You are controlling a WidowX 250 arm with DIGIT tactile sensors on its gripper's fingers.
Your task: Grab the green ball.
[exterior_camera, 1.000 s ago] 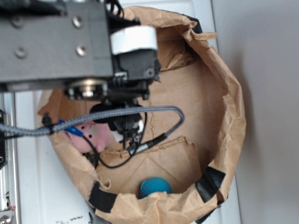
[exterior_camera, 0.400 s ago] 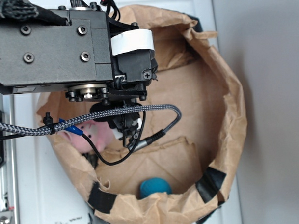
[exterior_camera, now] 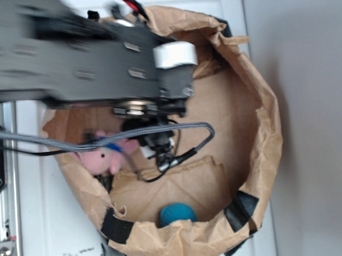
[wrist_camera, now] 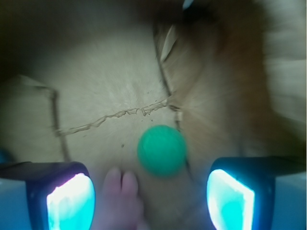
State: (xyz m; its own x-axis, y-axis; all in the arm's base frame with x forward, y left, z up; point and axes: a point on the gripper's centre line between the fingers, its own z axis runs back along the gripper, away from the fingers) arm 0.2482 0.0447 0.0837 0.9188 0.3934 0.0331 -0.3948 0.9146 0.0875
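In the wrist view the green ball (wrist_camera: 161,150) lies on the brown paper floor of the bag, just ahead of my gripper (wrist_camera: 151,203) and slightly right of the middle. The gripper is open, its two glowing pads (wrist_camera: 69,201) wide apart with nothing between them but part of the pink plush (wrist_camera: 120,191). In the exterior view the black arm (exterior_camera: 101,63) hangs over the bag and hides the green ball.
A crumpled brown paper bag (exterior_camera: 260,102) with black tape patches walls in everything. A pink plush (exterior_camera: 102,158) lies at its left side and a darker teal ball (exterior_camera: 177,213) rests by the near rim. A braided cable (exterior_camera: 182,127) loops below the arm.
The arm has shifted to the right and is blurred with motion. More of the pink plush shows now. The teal ball has not moved.
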